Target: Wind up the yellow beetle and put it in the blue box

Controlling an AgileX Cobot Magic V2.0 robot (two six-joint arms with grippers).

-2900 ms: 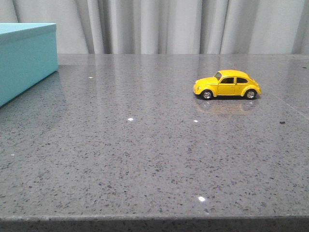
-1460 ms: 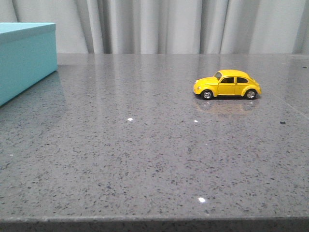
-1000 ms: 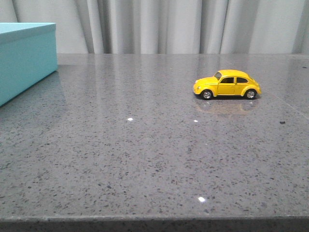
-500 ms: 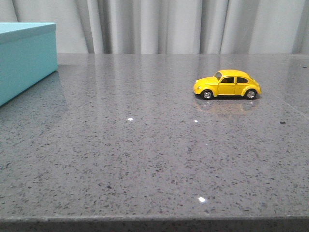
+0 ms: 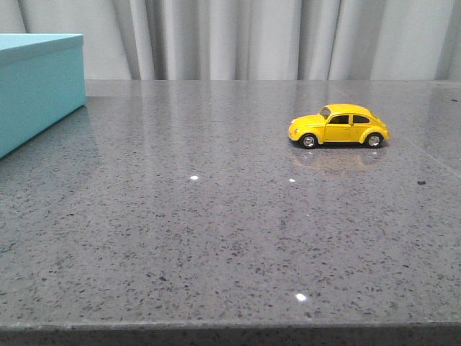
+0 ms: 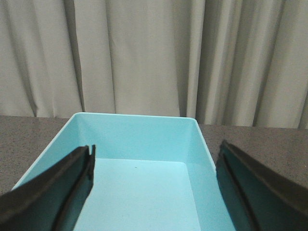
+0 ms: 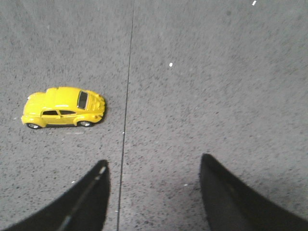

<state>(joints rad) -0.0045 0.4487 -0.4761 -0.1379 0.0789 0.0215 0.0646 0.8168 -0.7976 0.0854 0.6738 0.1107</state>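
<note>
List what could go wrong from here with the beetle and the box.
1. The yellow beetle stands free on its wheels on the glossy table; an off-centre touch may roll it away. The open right end effector sits to one side of it.
2. The blue box stands far across the table, so the carry is long.
3. The open left end effector hovers in front of the box and may block the drop.

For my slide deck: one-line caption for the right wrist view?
Open right gripper above the grey table, yellow beetle off to one side.
</note>
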